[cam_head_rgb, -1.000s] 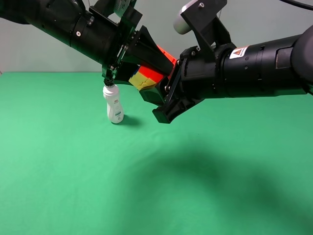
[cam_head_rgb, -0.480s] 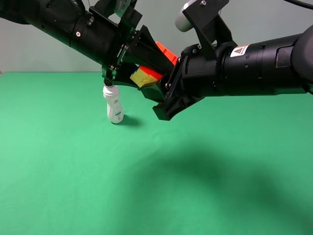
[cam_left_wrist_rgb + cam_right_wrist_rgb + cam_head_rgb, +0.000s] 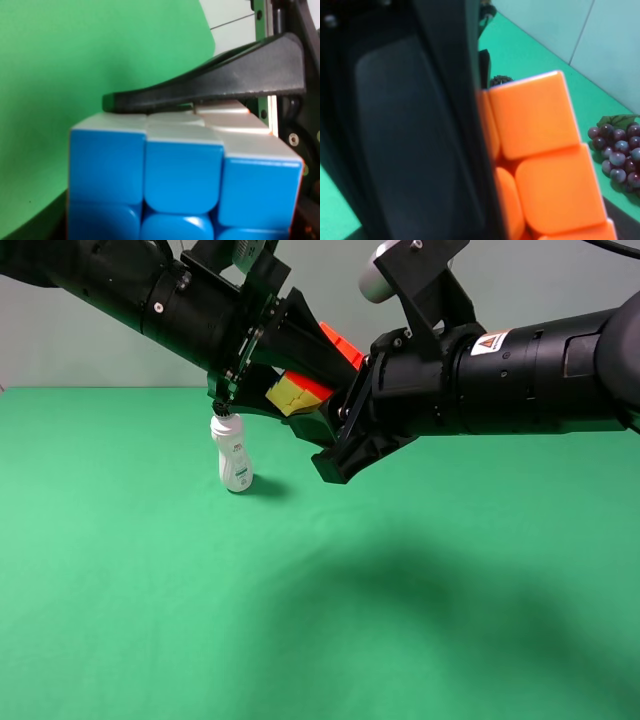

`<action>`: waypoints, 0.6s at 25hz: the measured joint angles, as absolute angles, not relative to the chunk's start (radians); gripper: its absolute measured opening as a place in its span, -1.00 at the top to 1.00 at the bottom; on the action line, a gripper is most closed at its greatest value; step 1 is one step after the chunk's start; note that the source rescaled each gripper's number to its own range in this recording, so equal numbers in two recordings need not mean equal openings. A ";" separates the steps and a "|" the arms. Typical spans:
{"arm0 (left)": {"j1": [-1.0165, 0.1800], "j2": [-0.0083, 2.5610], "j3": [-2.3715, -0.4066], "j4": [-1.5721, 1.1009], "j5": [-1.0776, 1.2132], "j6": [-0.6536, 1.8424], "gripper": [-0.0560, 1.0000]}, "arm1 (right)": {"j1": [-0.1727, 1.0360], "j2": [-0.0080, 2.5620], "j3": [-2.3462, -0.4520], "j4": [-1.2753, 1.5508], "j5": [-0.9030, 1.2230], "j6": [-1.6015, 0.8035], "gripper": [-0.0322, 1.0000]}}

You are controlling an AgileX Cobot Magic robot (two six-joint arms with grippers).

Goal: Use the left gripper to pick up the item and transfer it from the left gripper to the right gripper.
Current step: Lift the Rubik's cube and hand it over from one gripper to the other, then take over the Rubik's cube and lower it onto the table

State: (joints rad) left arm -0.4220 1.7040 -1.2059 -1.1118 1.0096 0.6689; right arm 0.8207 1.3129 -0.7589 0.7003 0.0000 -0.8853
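The puzzle cube (image 3: 297, 392) hangs in the air above the green table, showing yellow, red and orange faces. My left gripper (image 3: 308, 388), on the plain black arm from the upper left, is shut on it. The left wrist view shows the cube's blue face (image 3: 180, 185) with a black finger (image 3: 225, 75) pressed on its white top. My right gripper (image 3: 335, 418), on the arm with the warning sticker, has its jaws shut on the cube from the right. The right wrist view shows the orange face (image 3: 540, 165) beside a black finger (image 3: 410, 140).
A white bottle (image 3: 235, 455) with a black cap stands on the green cloth (image 3: 150, 620), just below the left arm. A bunch of dark red grapes (image 3: 620, 150) lies on the cloth in the right wrist view, hidden behind the arms in the high view.
The cube in my left gripper has moved slightly up and right, deeper between the right gripper's jaws. The right arm has stayed in place.
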 joint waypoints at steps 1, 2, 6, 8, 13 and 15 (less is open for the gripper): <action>-0.422 1.700 -1.206 -1.111 0.996 0.656 0.47 | 0.821 1.313 -0.759 0.700 -0.005 -0.885 0.92; -0.422 1.694 -1.206 -1.110 0.988 0.643 0.37 | 0.821 1.313 -0.759 0.700 -0.005 -0.885 0.92; -0.422 1.685 -1.206 -1.103 0.969 0.600 -0.08 | 0.821 1.313 -0.759 0.700 0.000 -0.885 0.93; -0.422 1.685 -1.206 -1.090 0.961 0.580 -0.18 | 0.821 1.313 -0.759 0.700 -0.005 -0.885 0.93; -0.422 1.685 -1.206 -1.079 0.948 0.573 -0.21 | 0.821 1.313 -0.759 0.700 -0.005 -0.885 0.93; -0.422 1.685 -1.206 -1.075 0.947 0.573 -0.21 | 0.821 1.313 -0.759 0.700 -0.005 -0.885 0.93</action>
State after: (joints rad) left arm -0.4220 1.6853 -1.2059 -1.0751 0.9473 0.5731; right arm 0.8207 1.3129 -0.7589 0.7003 -0.0053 -0.8845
